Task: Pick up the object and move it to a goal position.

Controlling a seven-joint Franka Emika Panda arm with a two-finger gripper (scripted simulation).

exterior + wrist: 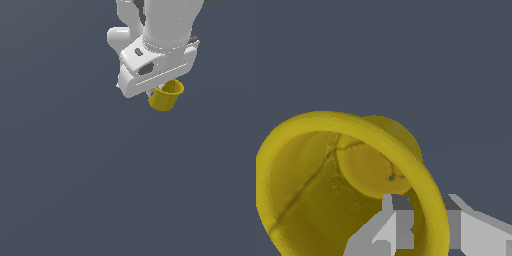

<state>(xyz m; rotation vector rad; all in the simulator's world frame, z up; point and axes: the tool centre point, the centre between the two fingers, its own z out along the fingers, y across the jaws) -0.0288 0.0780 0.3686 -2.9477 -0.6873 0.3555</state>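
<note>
Under white wrist, gripper [428,230] clamped on yellow cup [166,95] rim; cup tilted, mouth up.

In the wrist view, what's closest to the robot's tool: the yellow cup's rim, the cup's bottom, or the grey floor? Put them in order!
1. The cup's rim: pinched in the tool, a finger on each side.
2. The cup's bottom: deeper inside the cup.
3. The grey floor: behind the cup, farthest.

The mustard-yellow cup [166,96] hangs tilted, its round rim pinched at the end effector [428,225].
</note>
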